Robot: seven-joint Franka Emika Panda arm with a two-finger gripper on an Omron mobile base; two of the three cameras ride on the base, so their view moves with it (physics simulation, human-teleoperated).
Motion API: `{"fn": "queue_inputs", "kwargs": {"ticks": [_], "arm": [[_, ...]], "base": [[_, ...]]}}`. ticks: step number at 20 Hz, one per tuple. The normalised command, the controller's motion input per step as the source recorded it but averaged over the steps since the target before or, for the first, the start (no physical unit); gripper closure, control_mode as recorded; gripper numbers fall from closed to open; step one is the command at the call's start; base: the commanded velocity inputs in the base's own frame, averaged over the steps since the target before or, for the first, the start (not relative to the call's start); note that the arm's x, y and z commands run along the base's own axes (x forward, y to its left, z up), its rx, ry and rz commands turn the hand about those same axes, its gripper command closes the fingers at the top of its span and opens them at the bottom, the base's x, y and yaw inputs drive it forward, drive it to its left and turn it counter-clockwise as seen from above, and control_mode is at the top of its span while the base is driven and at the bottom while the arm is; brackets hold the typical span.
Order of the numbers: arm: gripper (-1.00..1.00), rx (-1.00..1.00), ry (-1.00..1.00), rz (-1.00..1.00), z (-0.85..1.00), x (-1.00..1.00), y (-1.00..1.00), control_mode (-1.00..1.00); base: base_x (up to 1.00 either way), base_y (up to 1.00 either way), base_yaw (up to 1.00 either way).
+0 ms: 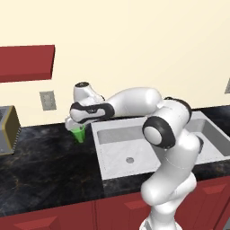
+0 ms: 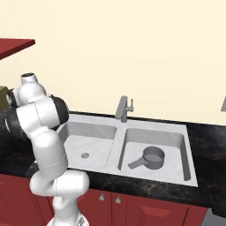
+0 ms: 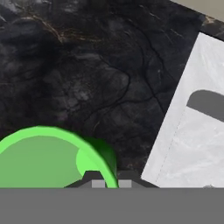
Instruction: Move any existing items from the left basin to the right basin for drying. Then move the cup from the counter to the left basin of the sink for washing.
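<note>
Tool (image 3: pixel 108 183) closed on the rim of the green cup (image 3: pixel 52 157), one dark fingertip (image 3: pixel 95 179) inside the wall and the other just outside it, with the green rim pinched between. Cup upright on the black marbled surface (image 1: pixel 45 170), long axis vertical, open mouth facing up toward the tool, directly beneath it in the left base view (image 1: pixel 79 132). Just beyond the tool, on the far side from the cup's body, the light-grey edge of the sink (image 3: pixel 183 144). Left basin (image 1: pixel 130 148) close beside the tool, bare down to its round drain (image 1: pixel 130 160). Right basin (image 2: pixel 154 152) further from the tool, past the divider, holding the small grey pan (image 2: pixel 153 156), lying flat with its short handle (image 2: pixel 134 164) pointing toward the front corner nearest the divider. Faucet (image 2: pixel 123 109) at the middle of the sink's back edge, well off from the tool.
</note>
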Motion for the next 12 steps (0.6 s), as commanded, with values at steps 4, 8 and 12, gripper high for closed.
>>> {"fn": "queue_inputs", "kwargs": {"ticks": [4, 8, 12], "arm": [[1.0, 0.04, 0.0, 0.0, 0.08, 0.0, -0.65, -1.0], [1.0, 0.06, 0.0, 0.0, 0.0, -0.03, -0.66, -1.0], [1.0, 0.06, 0.0, 0.0, 0.0, -0.06, -0.65, -1.0]], "base": [[0.0, 0.0, 0.0], [0.0, 0.0, 0.0], [0.0, 0.0, 0.0]]}}
